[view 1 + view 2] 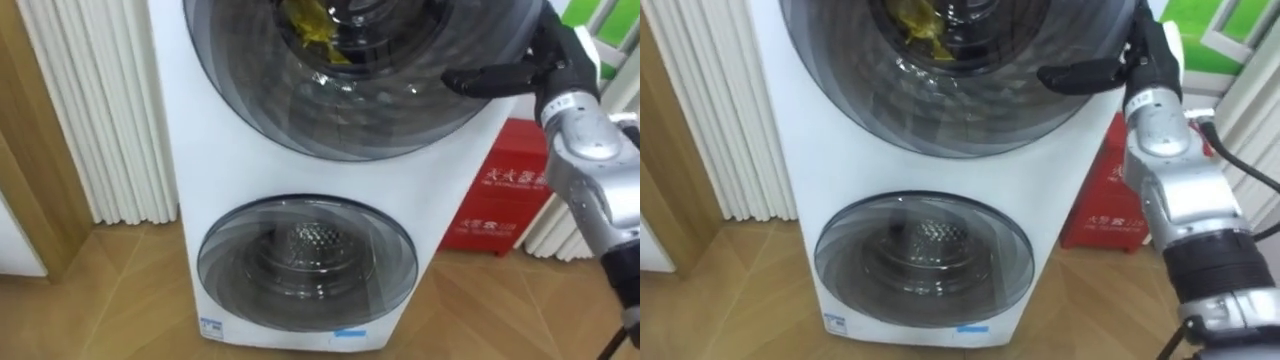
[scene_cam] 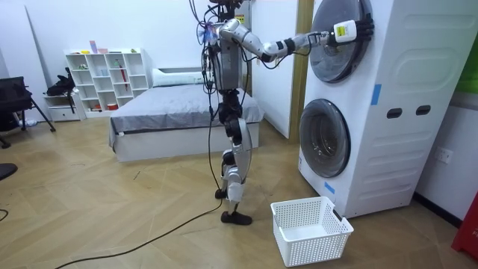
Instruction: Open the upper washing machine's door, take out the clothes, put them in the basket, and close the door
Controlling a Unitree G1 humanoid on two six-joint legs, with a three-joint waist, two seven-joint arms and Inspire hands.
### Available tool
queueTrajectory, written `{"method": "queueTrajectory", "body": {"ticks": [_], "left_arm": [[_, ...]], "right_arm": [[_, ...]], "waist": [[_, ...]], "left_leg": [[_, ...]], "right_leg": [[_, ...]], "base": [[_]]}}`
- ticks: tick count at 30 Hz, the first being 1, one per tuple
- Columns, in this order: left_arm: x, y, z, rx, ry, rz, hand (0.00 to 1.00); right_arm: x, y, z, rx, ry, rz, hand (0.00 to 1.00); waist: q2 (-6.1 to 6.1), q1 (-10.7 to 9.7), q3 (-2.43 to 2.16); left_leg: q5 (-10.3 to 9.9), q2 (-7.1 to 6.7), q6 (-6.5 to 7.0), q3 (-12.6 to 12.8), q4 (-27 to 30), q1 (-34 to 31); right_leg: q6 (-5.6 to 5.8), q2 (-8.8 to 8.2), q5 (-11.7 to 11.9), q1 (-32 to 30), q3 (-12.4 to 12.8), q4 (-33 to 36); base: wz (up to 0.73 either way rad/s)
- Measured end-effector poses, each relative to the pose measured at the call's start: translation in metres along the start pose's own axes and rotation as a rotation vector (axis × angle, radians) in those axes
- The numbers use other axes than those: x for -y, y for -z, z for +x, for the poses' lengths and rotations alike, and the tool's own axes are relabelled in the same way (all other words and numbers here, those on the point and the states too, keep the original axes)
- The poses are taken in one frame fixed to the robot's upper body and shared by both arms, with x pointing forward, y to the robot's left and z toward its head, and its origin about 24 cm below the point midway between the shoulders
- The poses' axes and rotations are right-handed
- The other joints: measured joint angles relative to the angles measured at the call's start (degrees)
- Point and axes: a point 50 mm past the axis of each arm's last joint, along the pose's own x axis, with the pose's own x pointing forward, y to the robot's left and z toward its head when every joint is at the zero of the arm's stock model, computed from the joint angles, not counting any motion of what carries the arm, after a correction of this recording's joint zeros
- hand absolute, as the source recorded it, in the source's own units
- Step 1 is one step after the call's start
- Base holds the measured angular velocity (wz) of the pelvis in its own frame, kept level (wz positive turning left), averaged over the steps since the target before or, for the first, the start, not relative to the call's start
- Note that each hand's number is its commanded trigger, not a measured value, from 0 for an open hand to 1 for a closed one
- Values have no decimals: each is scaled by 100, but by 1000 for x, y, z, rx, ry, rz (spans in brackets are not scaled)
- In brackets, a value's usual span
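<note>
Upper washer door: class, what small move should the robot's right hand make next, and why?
Probably pull the upper door open: it looks shut, the right hand rests at its rim, and yellow clothing lies behind the glass.

You see the washing machine [image 1: 178, 160] has a smooth, glossy white casing; its upper door [image 1: 350, 110] is dark shiny glass; the floor [image 1: 100, 290] is smooth wood.

The washing machine [image 1: 195, 130] is white with smoky grey doors [image 1: 305, 265]; the garment [image 1: 310, 25] in its upper drum is yellow. The box [image 1: 505, 190] beside it is red, the latticed basket [image 2: 321, 240] white.
</note>
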Motion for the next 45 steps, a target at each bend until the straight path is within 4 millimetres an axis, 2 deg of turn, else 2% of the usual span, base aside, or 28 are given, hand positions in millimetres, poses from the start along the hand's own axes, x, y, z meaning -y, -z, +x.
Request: {"method": "queueTrajectory", "body": {"ticks": [4, 6, 12, 15, 20, 27, 32, 35, 41, 45], "left_arm": [[4, 7, -1, -16, 7, 3, 0], [3, 4, -1, -10, 3, -1, 0], [1, -3, 0, 10, -33, 14, 0], [1, -5, 0, 17, -36, 1, 0], [3, -4, -1, 31, -58, 18, 0], [3, -1, -2, 27, -58, 18, 0], [6, 3, -1, 20, -40, 13, 0], [10, 3, -2, 15, -24, -16, 0], [14, 16, -4, -16, -5, -80, 0], [16, 20, -5, -24, -4, -70, 0]], "right_arm": [[-6, -5, -14, 62, -28, -16, 0], [-10, -11, -18, 92, -35, -35, 0], [-13, -28, -24, 171, -24, -96, 0], [-13, -36, -31, 216, -32, -82, 0], [-14, -35, -47, 256, -41, -91, 0], [-12, -34, -68, 293, -77, -69, 0], [-16, -38, -78, 326, -134, -61, 0], [-17, -41, -80, 340, -155, -55, 0], [-24, -44, -85, 353, -210, 16, 0], [-22, -39, -100, 374, -238, 96, 0]], "waist": [[45, -9, 3], [91, -80, 7], [99, -166, 5], [99, -188, 5], [100, -208, 5], [116, -260, 4], [126, -349, 6], [175, -360, 5], [245, -488, -17], [247, -493, -17]], "left_leg": [[0, 5, 0, -6, 1, 38], [0, 6, 0, -11, -6, 38], [-1, 8, -1, 2, -43, 38], [-1, 9, -1, 89, -40, 40], [-2, 27, -2, 129, -40, 77], [-59, 110, -81, 132, -90, 76], [-66, 148, -104, 131, -76, 75], [-65, 151, -106, 129, -37, 76], [-64, 151, -106, 132, -30, 70], [-64, 151, -106, 134, 1, 94]], "right_leg": [[-6, -2, 4, -13, -38, -2], [-6, -2, 4, -17, -37, -7], [-6, 4, 3, -43, -18, -7], [-6, 3, 3, -50, -3, -3], [-17, 15, 10, -26, 0, 14], [-63, 107, 38, -20, 3, -19], [-88, 150, 51, -15, 11, -41], [-93, 156, 51, -17, 27, -41], [-100, 153, 45, -7, 11, -59], [-100, 150, 46, 53, -5, -93]], "base": [[-20], [-2], [0], [-1], [0], [0], [-1], [-1], [0], [0]]}}
